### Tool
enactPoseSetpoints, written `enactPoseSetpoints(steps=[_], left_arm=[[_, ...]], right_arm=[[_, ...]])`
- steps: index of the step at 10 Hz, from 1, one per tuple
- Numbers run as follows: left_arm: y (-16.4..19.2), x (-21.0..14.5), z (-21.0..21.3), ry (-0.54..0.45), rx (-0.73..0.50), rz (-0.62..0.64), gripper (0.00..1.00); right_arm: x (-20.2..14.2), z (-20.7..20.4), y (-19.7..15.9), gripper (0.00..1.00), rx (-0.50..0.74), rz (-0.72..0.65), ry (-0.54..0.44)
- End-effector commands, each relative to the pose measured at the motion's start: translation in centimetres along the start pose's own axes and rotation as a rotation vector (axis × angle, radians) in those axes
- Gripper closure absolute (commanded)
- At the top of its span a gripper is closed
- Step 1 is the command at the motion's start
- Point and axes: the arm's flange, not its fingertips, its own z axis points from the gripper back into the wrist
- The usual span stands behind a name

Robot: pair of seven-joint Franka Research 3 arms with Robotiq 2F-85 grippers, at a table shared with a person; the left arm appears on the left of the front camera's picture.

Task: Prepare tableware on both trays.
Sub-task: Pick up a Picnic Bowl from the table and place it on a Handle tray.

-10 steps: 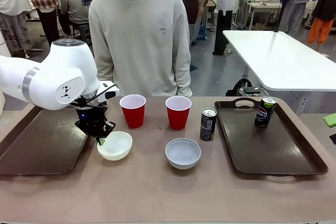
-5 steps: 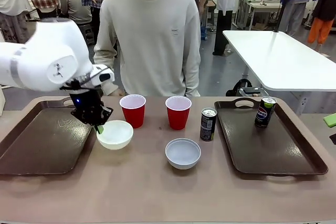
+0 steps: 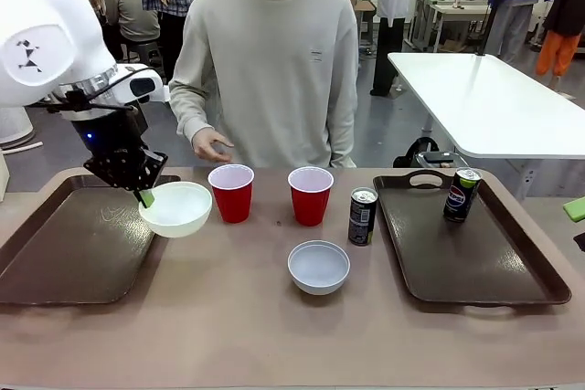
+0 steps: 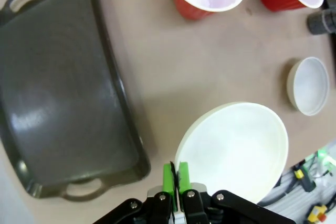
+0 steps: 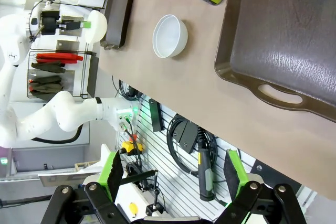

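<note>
The left gripper (image 3: 146, 196) pinches the near-left rim of the white bowl (image 3: 175, 208) between its green pads. It holds the bowl up off the worktop (image 3: 247, 317), slightly tilted. In the left wrist view the gripper (image 4: 176, 174) is pressed onto that rim, and the bowl (image 4: 236, 150) hangs over bare worktop just beside the left tray (image 4: 58, 93). In the front view the bowl overlaps the right rim of the left tray (image 3: 64, 253), which carries nothing.

2 red cups (image 3: 231, 192) (image 3: 311, 195) stand upright side by side in the middle of the worktop. The grey-blue bowl (image 3: 318, 267) sits nearer the robot, in front of the right-hand cup. 1 can (image 3: 363, 216) stands on the worktop just beside the right tray (image 3: 475, 253). A second can (image 3: 462, 195) stands on that tray near its far rim.

The person stands at the far side, 1 hand (image 3: 212, 145) raised above the left-hand cup.

The right gripper (image 5: 173, 177) is spread wide and holds nothing, out past the worktop's edge beyond the right tray.
</note>
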Motion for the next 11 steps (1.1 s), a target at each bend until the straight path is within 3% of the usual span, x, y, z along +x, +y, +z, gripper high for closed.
enactPoseSetpoints(steps=[1, 4, 8, 11], left_arm=[[-0.2, 1.0, -1.9, 0.001, -0.004, -0.002, 1.00], [3.1, -0.5, 0.2, -0.055, 0.023, -0.014, 0.96], [10.8, -3.9, 0.6, -0.076, 0.132, 0.137, 0.96], [14.7, -4.5, 0.9, -0.081, 0.168, 0.210, 0.96]], right_arm=[[0.2, 0.0, -0.2, 0.00, 0.032, 0.019, -0.008], [0.2, 0.0, -0.2, 0.00, 0.032, 0.019, -0.008], [0.2, 0.0, -0.2, 0.00, 0.032, 0.019, -0.008], [0.2, 0.0, -0.2, 0.00, 0.032, 0.019, -0.008]])
